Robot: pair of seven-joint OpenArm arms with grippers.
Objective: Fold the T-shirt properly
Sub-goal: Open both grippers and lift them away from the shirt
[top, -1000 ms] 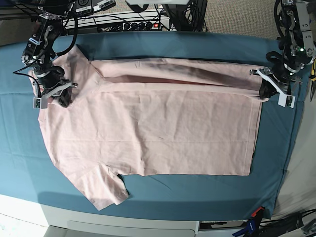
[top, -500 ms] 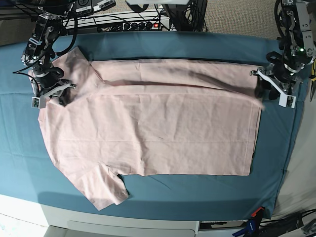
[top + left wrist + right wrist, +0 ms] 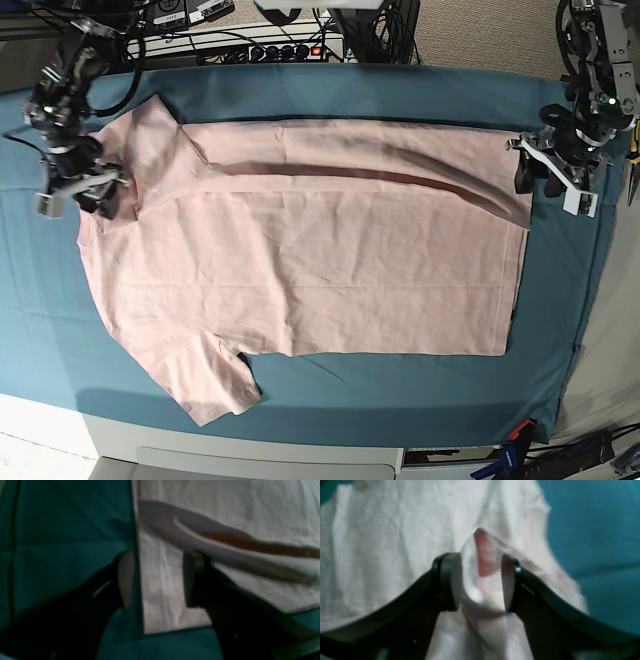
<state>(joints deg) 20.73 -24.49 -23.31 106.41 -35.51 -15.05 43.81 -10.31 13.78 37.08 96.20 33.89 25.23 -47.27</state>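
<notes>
Left tool agape, empty, over T-shirt hem; right tool parted astride blurred fabric ridge, grip unclear.

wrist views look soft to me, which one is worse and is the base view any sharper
Left wrist view: darkest but less blurry than the right, the left claw is nearly a black silhouette over the T-shirt. Right wrist view: brighter but also soft, cloth weave smeared around the right claw. Base view: sharp and evenly lit, creases and the dark fold shadow read clearly against the teal table cloth.

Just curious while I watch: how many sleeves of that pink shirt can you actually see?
2. One sleeve sticks out at the T-shirt's near edge, the other lies at its far corner, partly folded.
</notes>
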